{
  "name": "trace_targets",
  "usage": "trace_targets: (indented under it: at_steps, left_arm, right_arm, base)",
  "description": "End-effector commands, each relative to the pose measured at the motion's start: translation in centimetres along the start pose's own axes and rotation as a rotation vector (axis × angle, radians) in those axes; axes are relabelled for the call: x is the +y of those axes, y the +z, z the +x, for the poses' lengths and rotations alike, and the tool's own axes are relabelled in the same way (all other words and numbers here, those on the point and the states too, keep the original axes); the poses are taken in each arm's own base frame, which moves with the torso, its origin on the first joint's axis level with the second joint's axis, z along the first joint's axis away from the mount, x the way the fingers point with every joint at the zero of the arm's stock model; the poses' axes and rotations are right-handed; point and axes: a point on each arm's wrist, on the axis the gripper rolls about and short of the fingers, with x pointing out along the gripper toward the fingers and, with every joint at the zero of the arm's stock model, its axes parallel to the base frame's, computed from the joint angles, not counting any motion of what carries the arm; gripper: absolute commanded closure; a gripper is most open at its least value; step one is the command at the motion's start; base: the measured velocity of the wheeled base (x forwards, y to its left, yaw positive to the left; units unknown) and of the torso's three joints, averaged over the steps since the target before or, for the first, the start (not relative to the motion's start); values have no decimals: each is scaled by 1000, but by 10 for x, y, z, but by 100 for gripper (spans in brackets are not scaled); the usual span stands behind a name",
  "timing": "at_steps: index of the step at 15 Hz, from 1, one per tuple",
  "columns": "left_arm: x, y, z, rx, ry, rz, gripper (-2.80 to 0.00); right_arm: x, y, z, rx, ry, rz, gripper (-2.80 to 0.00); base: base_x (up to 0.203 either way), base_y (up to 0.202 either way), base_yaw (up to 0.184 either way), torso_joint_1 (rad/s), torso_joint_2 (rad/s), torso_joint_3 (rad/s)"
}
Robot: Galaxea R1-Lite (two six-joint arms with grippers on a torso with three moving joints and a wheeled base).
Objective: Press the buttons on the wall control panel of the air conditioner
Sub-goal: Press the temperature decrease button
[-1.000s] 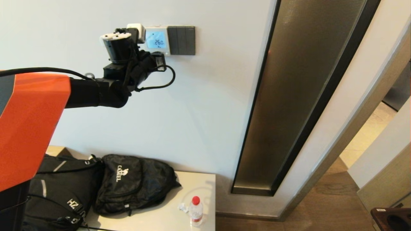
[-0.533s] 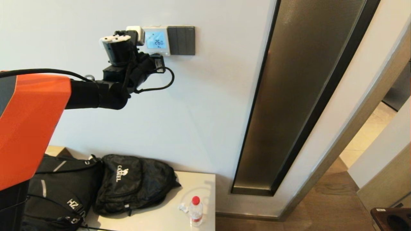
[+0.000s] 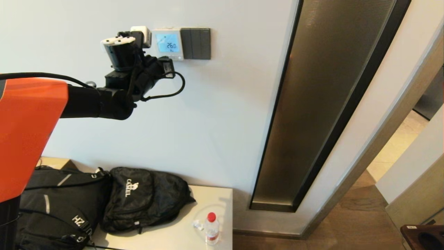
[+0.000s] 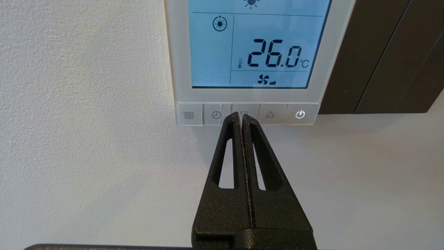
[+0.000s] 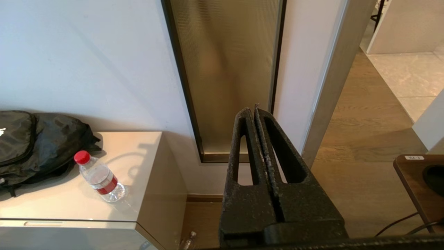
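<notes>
The left gripper [image 4: 241, 116] has its two black, rough-grained fingers pressed flat together, each finger a slotted wedge tapering to a blunt tip. That tip covers the middle one of the buttons [image 4: 216, 115], so the symbol there is hidden; whether the tip actually touches the button or sits just off it is hard to judge. The buttons are pale, translucent squares in a row along the lower edge of the air conditioner's wall control panel [image 4: 175, 52], a smooth white plastic square whose upper part is cut off in the left wrist view. Its screen [image 4: 211, 52] glows light blue and reads 26.0 °C above a fan mark. Just beside the panel sits a dark grey switch plate [image 3: 196, 43] with three tall rockers, on a finely textured white wall [image 3: 208, 114].

In the head view the left gripper's fingers are lost behind the wrist and a looping black cable [image 3: 170, 92].

The right gripper [image 5: 255, 110] hangs low with its fingers closed on nothing, over the wooden floor beyond the counter's right edge. On the pale counter [image 3: 173, 236] a clear plastic bottle [image 3: 211, 228] with a red cap stands near the right edge, and black fabric backpacks [image 3: 145, 198] slump toward the back left
</notes>
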Motion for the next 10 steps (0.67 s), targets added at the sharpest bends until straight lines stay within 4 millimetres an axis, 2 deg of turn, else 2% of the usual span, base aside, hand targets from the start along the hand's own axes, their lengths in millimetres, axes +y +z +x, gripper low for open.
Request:
trace_targets:
  at_steps: [1, 4, 10]
  left_arm:
    - [0, -3, 1, 2, 1, 1, 0]
    - [0, -10, 5, 13, 1, 1, 0]
    - [0, -6, 10, 4, 1, 1, 0]
  right_arm:
    - [0, 0, 0, 1, 0, -1, 0]
    - [0, 0, 0, 1, 0, -1, 0]
    - [0, 0, 0, 1, 0, -1, 0]
  base:
    - [0, 0, 0, 0, 0, 0]
    - [0, 0, 0, 0, 0, 0]
    - [0, 0, 0, 0, 0, 0]
